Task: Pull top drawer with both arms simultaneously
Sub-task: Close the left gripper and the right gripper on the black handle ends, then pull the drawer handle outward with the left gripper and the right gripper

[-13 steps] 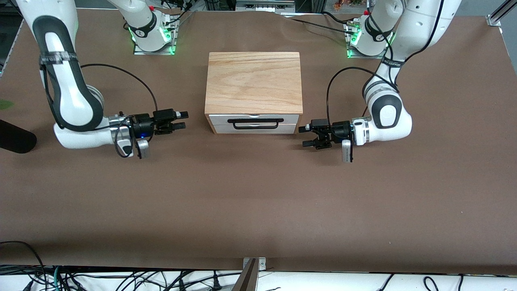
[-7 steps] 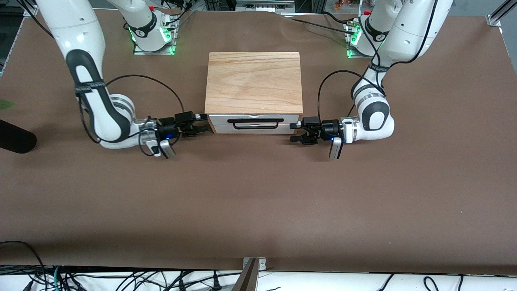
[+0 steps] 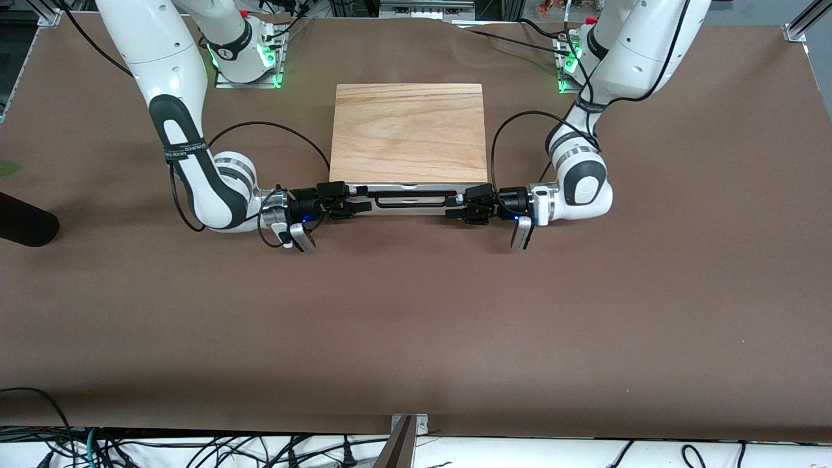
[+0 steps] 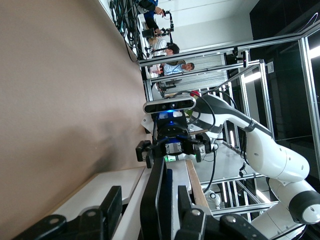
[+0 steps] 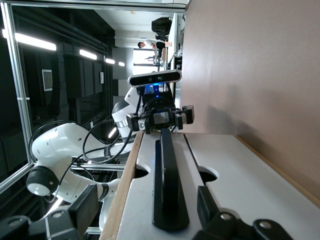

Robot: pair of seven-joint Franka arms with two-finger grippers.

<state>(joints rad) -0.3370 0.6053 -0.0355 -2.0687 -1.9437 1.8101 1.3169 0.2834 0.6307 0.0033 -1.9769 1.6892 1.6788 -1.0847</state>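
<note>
The light-oak cabinet (image 3: 408,133) stands mid-table. Its top drawer (image 3: 383,188) looks shut, white front flush under the cabinet top, with the long black handle (image 3: 409,194) across it. My right gripper (image 3: 361,203) is at the handle's end toward the right arm, my left gripper (image 3: 455,207) at the other end. In the left wrist view my left gripper (image 4: 147,205) is open, fingers (image 4: 111,205) on either side of the handle (image 4: 155,190), not touching it. In the right wrist view my right gripper (image 5: 147,200) is open astride the handle (image 5: 167,180).
The lower white-fronted drawer (image 3: 409,209) sits under the top one, also shut. Each wrist view shows the other arm's gripper at the handle's opposite end: right gripper (image 4: 172,147), left gripper (image 5: 160,117). Brown table (image 3: 416,325) spreads out in front of the cabinet.
Both arms have swung inward from the table on either side of the cabinet; each open gripper now straddles one end of the top drawer's handle. The drawer has not moved.
</note>
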